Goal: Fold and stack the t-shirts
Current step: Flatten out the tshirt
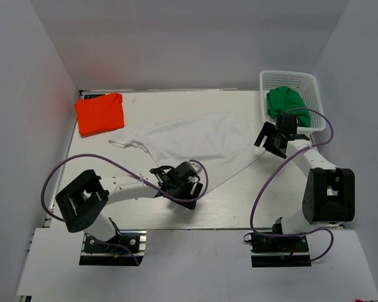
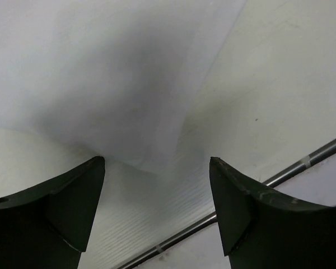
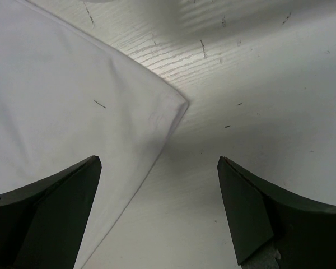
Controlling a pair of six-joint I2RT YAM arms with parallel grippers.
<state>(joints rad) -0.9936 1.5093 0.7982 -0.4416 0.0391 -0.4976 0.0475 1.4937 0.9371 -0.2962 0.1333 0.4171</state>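
A white t-shirt (image 1: 189,143) lies spread flat in the middle of the table. A folded orange t-shirt (image 1: 99,113) sits at the back left. A green t-shirt (image 1: 286,104) lies crumpled in the basket. My left gripper (image 1: 190,185) is open over the white shirt's near corner. In the left wrist view the gripper (image 2: 157,162) has the cloth (image 2: 129,101) just ahead of its jaws, and nothing is held. My right gripper (image 1: 269,139) is open at the shirt's right corner. In the right wrist view the gripper (image 3: 159,162) is empty, with that corner (image 3: 73,95) lying flat ahead of the left finger.
A white lattice basket (image 1: 290,76) stands at the back right, close behind my right gripper. A metal rail (image 2: 302,165) runs along the table's near edge by my left gripper. White walls enclose the table on the left, back and right.
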